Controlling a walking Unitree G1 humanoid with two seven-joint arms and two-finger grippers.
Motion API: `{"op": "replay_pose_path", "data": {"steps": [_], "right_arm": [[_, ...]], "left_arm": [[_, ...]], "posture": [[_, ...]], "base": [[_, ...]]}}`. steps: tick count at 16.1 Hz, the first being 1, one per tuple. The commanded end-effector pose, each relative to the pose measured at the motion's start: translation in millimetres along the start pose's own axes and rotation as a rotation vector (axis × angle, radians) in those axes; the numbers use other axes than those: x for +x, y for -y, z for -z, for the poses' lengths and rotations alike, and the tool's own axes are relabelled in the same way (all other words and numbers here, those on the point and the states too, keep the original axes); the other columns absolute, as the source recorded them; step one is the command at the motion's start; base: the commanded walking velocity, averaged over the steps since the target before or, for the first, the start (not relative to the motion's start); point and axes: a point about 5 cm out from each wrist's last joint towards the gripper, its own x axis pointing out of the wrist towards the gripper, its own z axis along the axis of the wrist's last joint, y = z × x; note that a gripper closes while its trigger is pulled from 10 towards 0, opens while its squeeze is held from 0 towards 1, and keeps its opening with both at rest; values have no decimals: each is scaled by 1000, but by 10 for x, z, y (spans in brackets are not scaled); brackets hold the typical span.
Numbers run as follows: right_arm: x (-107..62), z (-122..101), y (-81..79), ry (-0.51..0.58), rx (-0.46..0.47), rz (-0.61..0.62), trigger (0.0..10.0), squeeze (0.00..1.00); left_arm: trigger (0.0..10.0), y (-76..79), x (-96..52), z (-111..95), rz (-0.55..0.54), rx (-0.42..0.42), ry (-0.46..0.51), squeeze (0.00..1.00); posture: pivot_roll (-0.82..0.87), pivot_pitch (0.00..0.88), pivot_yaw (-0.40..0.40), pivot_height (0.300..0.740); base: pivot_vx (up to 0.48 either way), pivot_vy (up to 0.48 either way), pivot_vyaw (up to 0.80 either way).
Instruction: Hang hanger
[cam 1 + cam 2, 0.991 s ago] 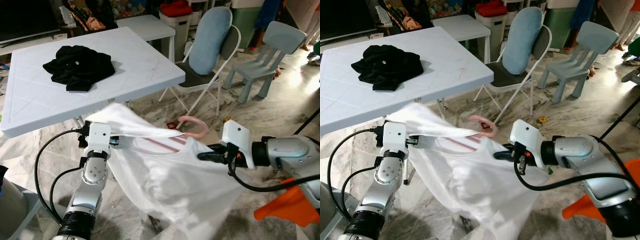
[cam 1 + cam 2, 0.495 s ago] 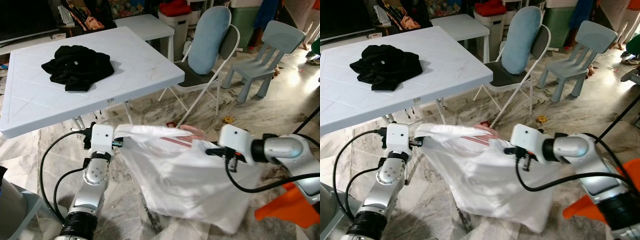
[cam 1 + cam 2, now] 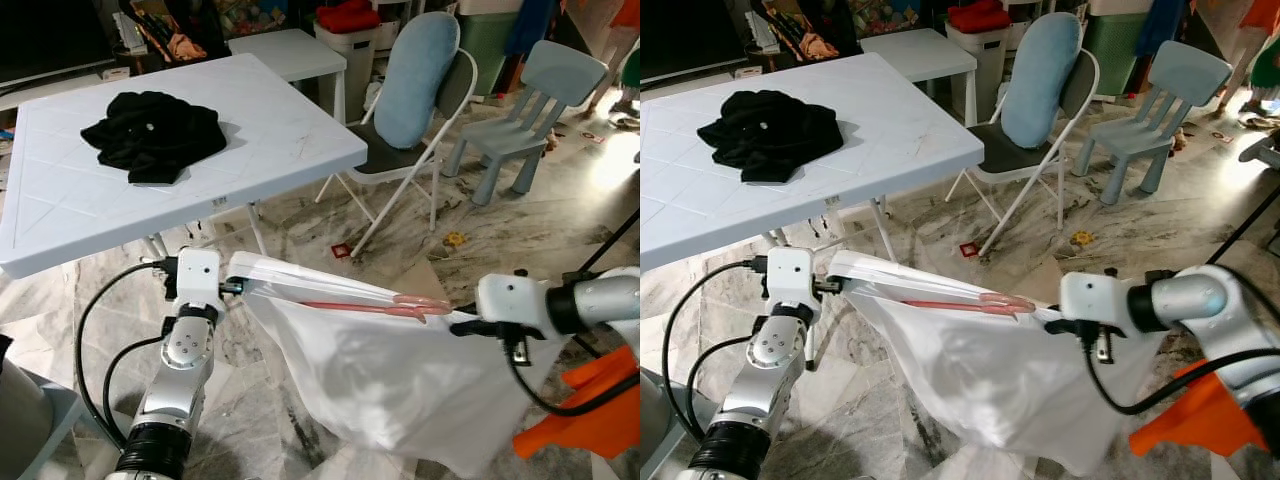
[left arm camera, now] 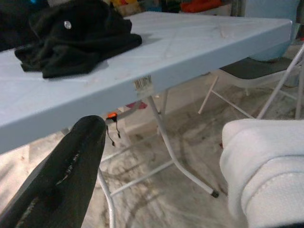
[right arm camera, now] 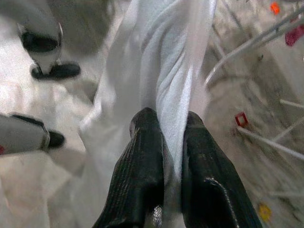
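Observation:
A white shirt [image 3: 400, 385] is stretched between my two grippers, low over the floor in front of the table. A pink hanger [image 3: 385, 303] lies inside it, flat along the taut top edge. My left gripper [image 3: 235, 287] is at the shirt's left end. In the left wrist view its black finger [image 4: 66, 171] stands far from the other one, which is draped in white cloth [image 4: 261, 166]. My right gripper [image 3: 463, 327] is at the shirt's right end, shut on a twisted fold of the cloth [image 5: 173, 76].
The white table [image 3: 200, 205] with a black garment [image 3: 155, 135] stands just behind my left arm. A folding chair with a blue cushion [image 3: 415, 90] and a blue child's chair [image 3: 540, 100] are farther back right. An orange object [image 3: 590, 410] lies by my right arm.
My right gripper has pulled to the right, drawing the shirt out taut. The hanger has dropped from tilted up to lying flat along the top edge.

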Motion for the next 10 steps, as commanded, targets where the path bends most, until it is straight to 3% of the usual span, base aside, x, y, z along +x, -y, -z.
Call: {"op": "replay_pose_path", "data": {"steps": [1, 5, 8, 10], "right_arm": [[-286, -41, 147, 0, 6, 57, 10000, 0], [-556, -286, 366, 139, -6, 108, 10000, 0], [-607, -340, 401, 189, 5, 106, 10000, 0], [-629, -430, 394, 292, 44, 78, 10000, 0]], "left_arm": [[10000, -214, 47, -20, -85, -20, -13, 0], [10000, -128, 54, 25, -31, -38, -43, 0], [10000, -94, 52, 53, -8, -52, -65, 0], [10000, -29, 33, 96, 39, -66, -92, 0]], "posture": [[-167, 0, 36, 740], [-176, 0, 45, 740], [-177, 0, 45, 740], [-173, 0, 44, 740]], "base": [[0, 0, 0], [0, 0, 0], [0, 0, 0], [0, 0, 0]]}}
